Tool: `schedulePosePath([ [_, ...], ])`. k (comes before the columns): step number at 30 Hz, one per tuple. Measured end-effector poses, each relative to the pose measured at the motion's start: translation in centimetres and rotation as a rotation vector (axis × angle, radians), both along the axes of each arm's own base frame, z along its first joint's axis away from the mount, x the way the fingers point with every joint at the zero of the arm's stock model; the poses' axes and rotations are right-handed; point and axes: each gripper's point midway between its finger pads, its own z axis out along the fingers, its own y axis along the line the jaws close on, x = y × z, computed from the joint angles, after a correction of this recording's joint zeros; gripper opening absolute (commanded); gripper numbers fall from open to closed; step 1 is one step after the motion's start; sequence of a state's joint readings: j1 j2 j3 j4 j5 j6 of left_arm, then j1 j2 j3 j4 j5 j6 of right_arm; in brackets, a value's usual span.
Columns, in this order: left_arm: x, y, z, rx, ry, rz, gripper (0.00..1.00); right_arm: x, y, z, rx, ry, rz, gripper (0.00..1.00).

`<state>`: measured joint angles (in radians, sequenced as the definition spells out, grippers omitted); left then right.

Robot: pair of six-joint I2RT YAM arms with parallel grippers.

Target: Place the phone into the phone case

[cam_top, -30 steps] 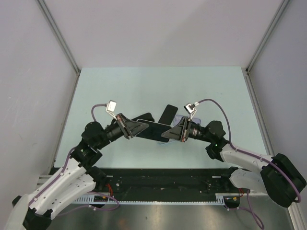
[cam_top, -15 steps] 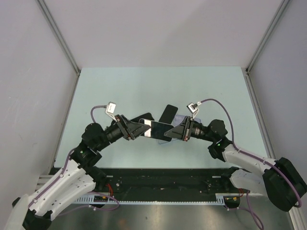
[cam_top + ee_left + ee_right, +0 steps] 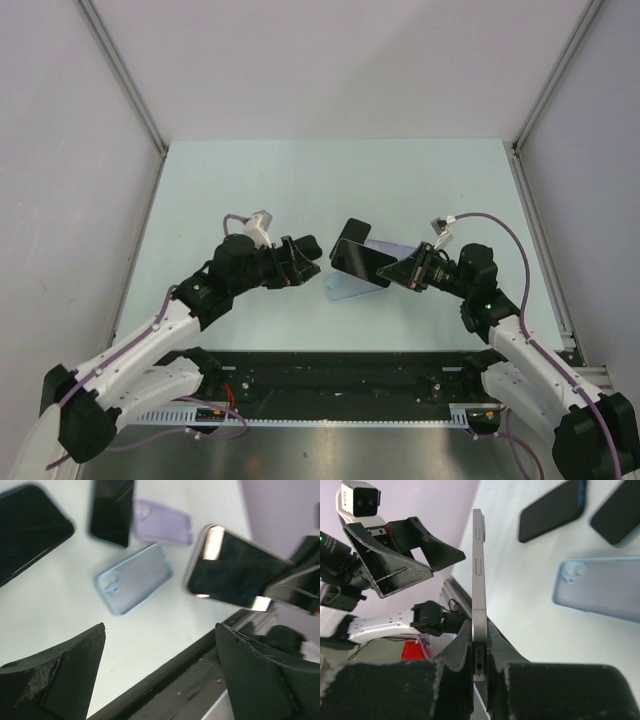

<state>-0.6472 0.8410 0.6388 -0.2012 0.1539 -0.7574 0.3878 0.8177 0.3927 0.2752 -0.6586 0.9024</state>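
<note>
holding the phone (image 3: 478,565) clamped in right gripper (image 3: 479,630), left gripper (image 3: 160,630) spread empty; next, probably align it flat over the blue case (image 3: 135,577).

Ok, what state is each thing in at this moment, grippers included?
Silver-edged glossy phone: held in the air by its bottom end.
Light blue plastic phone case: flat on table, empty.
Translucent purple case: flat, empty.
Two black slabs: lying flat.
Left gripper: open, empty.
Right gripper: shut on the phone.

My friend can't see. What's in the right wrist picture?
The right gripper pinches a silver phone, seen edge-on. Behind it, a light blue case and two dark phones lie on the table.
</note>
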Motion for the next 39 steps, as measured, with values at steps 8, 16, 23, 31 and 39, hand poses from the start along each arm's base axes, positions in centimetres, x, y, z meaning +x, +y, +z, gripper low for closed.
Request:
schedulePosePath([
  [8,1.3,0.2,-10.3,0.307,0.256,-0.006,0.87,0.8,-4.0,-5.1,-0.169,0.118,-0.107,0.0],
  [16,2.3,-2.6,-15.7,0.498,0.35,-0.082,0.7,0.4,-6.1,-7.6,-0.242,0.195,-0.139,0.0],
  [23,3.9,-4.6,-17.5,0.558,0.345,-0.114,0.48,0.2,-6.5,-7.9,-0.249,0.202,-0.129,0.0],
  [31,5.2,-4.9,-18.0,0.572,0.323,-0.087,0.0,0.1,-6.7,-7.8,-0.247,0.202,-0.128,0.0],
  [39,4.0,-3.3,-17.9,0.574,0.313,-0.066,0.0,0.2,-6.5,-7.5,-0.236,0.186,-0.122,0.0],
])
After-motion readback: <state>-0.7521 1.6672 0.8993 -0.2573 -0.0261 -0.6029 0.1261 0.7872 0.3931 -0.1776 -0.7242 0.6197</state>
